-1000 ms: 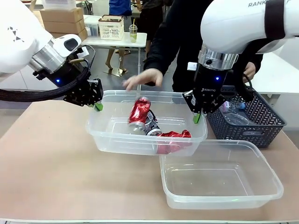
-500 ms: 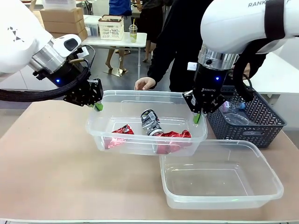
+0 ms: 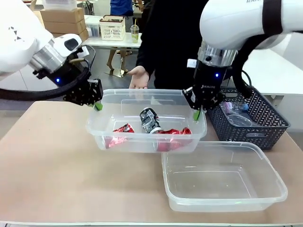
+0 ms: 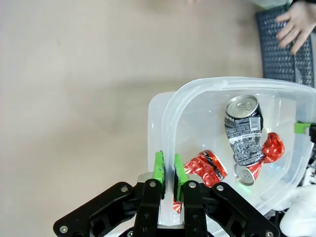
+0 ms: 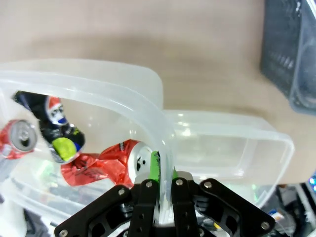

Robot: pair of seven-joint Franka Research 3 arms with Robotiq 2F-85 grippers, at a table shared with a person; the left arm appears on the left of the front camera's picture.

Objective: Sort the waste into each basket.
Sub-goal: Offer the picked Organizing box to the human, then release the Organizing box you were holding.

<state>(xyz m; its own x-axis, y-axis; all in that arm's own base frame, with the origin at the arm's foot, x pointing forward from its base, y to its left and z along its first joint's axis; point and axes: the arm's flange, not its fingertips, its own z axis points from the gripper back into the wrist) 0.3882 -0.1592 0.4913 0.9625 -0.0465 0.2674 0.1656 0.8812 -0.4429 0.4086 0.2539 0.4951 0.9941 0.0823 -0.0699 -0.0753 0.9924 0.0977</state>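
L gripper (image 3: 98, 106) & R gripper (image 3: 196, 115): fingers clamped on opp. rims of clear tub (image 3: 142, 91) mid-frame, crushed cans (image 3: 150, 121) inside. Empty tub (image 3: 222, 206) lower right on bench (image 3: 47, 161).

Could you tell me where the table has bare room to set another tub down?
The table is bare left of and in front of the held tub. The right is crowded: that tub with its cans, the empty tub and the grey basket sit close together.
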